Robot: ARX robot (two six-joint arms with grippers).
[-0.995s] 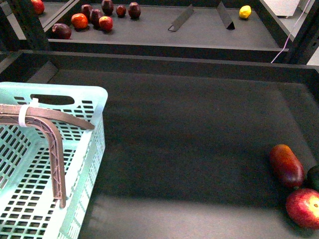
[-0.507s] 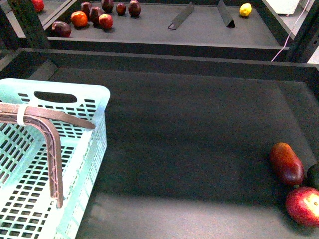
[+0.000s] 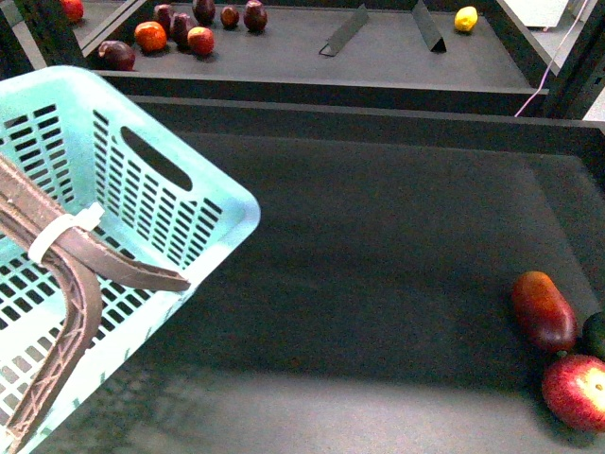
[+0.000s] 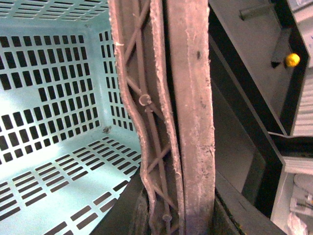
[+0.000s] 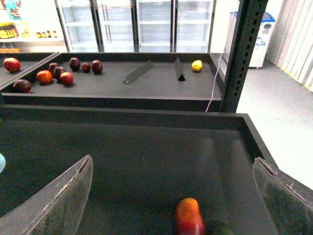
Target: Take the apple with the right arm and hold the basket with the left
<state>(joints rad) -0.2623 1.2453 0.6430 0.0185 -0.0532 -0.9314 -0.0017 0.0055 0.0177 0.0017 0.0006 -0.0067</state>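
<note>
Whereas the basket (image 3: 227,203) stood level at the left of the desk (image 3: 378,246) half a second ago, the front view now shows it swung round and tipped. One corner points toward the desk's middle, and the brown handle (image 3: 80,284) with its zip tie (image 3: 61,235) slants across it. The apple (image 3: 577,390) lies unmoved at the near right edge, just beside the elongated red-orange fruit (image 3: 544,310) and the dark green fruit (image 3: 596,333).

Left wrist view: the handle fills the frame against the basket's slotted interior. The left pincer is shown at the bottom, closed on the handle. The shift suggests that arm now carries the basket.

Right wrist view: the right pincer (image 5: 172,161) is spread wide and empty above the desk. The apple is out of frame, so the pick has not begun.
</note>
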